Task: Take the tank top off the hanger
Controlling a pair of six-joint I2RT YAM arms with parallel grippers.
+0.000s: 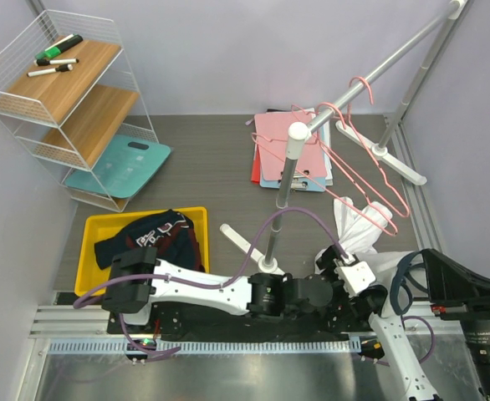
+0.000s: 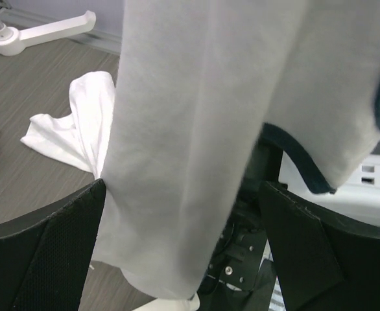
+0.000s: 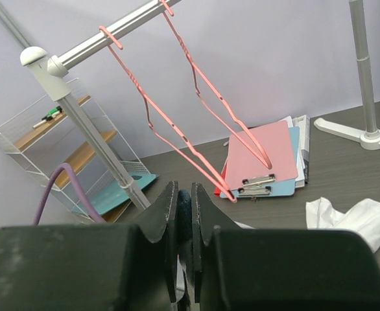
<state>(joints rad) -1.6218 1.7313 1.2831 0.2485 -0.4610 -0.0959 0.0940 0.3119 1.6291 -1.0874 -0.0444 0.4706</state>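
The tank top (image 2: 196, 129) is white with dark blue trim (image 2: 294, 159). It hangs as a broad fold between the wide-apart fingers of my left gripper (image 2: 183, 194), which is open. My right gripper (image 3: 185, 207) is shut on a piece of the dark blue trim. From above, the trim loops (image 1: 400, 284) beside the right gripper (image 1: 423, 263), and the left gripper (image 1: 367, 261) sits beside white cloth. Pink wire hangers (image 1: 366, 171) hang on the rail with no cloth showing on them; one hanger's lower end (image 3: 229, 194) is close to the right jaws.
Another white cloth (image 2: 73, 129) lies crumpled on the table near the rack's foot (image 1: 395, 163). The rack's post (image 1: 285, 180) stands mid-table beside stacked clipboards (image 1: 291, 150). A yellow bin (image 1: 94, 251) holds dark clothes. A wire shelf (image 1: 69, 109) stands at far left.
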